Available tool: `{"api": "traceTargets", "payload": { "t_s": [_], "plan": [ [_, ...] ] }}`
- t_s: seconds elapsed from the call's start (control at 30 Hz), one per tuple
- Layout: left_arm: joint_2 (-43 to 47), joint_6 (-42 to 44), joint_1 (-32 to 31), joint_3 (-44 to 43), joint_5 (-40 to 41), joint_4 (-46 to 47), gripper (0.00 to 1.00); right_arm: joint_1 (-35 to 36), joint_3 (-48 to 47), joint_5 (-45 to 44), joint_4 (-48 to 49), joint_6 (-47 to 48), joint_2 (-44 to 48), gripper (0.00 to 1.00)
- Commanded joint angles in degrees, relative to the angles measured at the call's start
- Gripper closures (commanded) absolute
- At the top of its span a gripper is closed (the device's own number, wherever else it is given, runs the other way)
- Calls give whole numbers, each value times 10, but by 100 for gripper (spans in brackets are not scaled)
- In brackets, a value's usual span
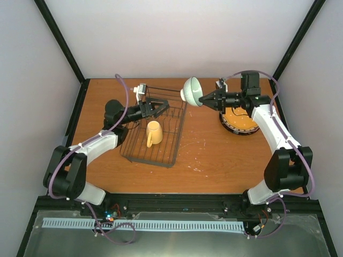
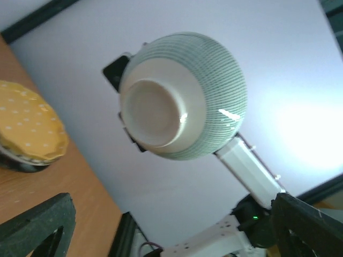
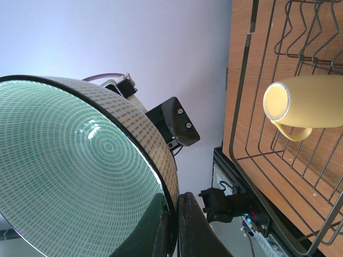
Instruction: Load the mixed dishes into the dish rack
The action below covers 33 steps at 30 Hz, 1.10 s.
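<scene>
Over wooden table (image 1: 214,155), right gripper (image 1: 202,100) clamped on raised bowl (image 1: 191,90), left gripper (image 1: 165,107) agape above dish rack (image 1: 147,160)

One mug (image 1: 154,132), one bowl (image 1: 191,90), one rack (image 1: 148,159), one stack of plates (image 1: 237,118).

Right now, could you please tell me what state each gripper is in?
Left gripper: open, holding nothing, over the dark wire dish rack.
Right gripper: shut on the rim of the round pale mint-green bowl, held in the air.

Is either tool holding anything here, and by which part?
The right tool grips the green bowl by its rim; the left tool is open, empty.
</scene>
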State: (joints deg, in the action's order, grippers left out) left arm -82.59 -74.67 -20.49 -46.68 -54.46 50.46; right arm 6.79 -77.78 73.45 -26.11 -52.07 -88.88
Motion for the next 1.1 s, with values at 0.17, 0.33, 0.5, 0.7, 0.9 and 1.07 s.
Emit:
{"api": "traceTargets", "payload": {
  "t_s": [0.17,0.33,0.5,0.7,0.9,1.07],
  "plan": [
    [-80,-173,-4,-34,-32,293,1,4,1,38,61,-50,35,97],
    [-102,-162,-17,-62,-26,286,1,14,4,39,68,-62,45,97],
    [-137,-175,-24,-104,-20,308,2,28,22,32,82,-74,56,97],
    [-182,-206,-37,-138,-15,360,5,41,29,26,108,-96,60,97],
    [-215,-242,-50,-136,-5,419,14,47,28,22,141,-123,59,97],
    [-230,-263,-53,-139,4,453,19,52,30,18,151,-130,55,97]
  ]
}}
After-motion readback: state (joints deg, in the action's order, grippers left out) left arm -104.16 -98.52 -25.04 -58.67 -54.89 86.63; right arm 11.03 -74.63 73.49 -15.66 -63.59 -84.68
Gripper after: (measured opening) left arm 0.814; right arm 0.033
